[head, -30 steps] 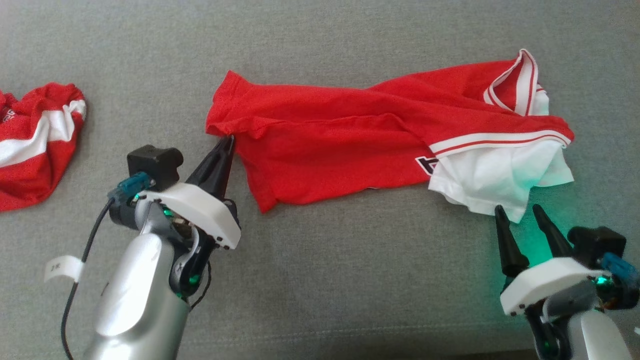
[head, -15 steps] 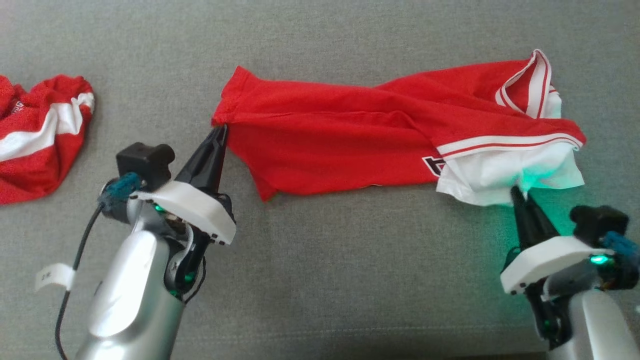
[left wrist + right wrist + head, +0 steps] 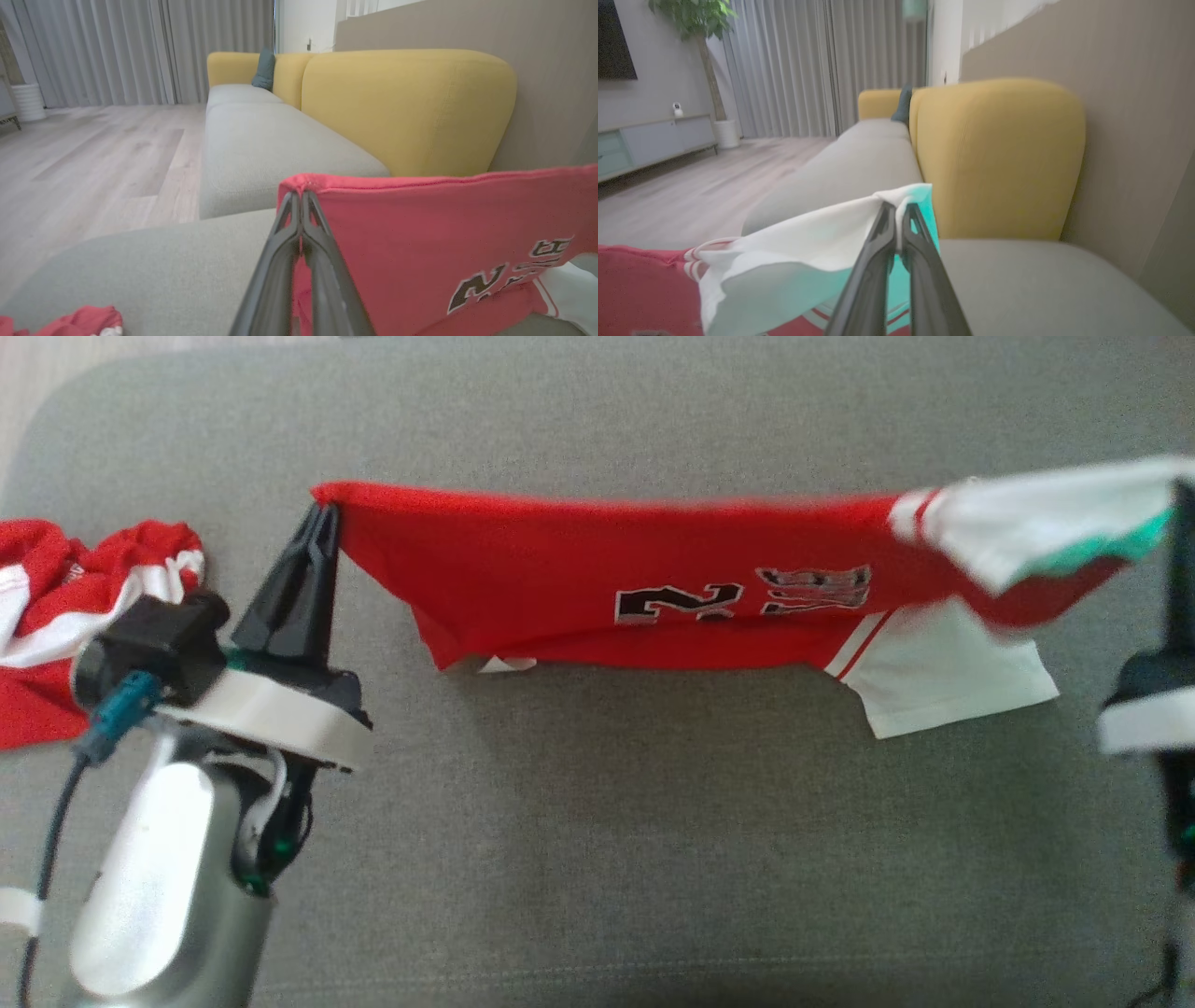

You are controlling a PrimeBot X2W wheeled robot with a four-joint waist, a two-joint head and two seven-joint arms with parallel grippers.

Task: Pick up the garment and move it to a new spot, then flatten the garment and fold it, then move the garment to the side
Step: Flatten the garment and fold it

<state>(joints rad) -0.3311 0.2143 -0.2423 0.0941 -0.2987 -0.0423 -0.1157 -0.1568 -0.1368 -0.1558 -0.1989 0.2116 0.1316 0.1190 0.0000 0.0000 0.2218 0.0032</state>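
The garment, a red jersey with white sleeves and black-and-white lettering, hangs stretched between both grippers above the grey sofa seat. My left gripper is shut on its red left corner; the left wrist view shows the closed tips pinching the red hem. At the head view's right edge, my right gripper is shut on the white sleeve. In the right wrist view its tips pinch the white cloth. The other white sleeve droops onto the seat.
A second red-and-white garment lies crumpled at the seat's left end. The yellow backrest runs behind the seat. Wooden floor lies beyond the sofa's left edge.
My right gripper closed on the white sleeve. Both grippers then rose and spread, lifting the garment off the seat and pulling it taut. The head camera has shifted too.
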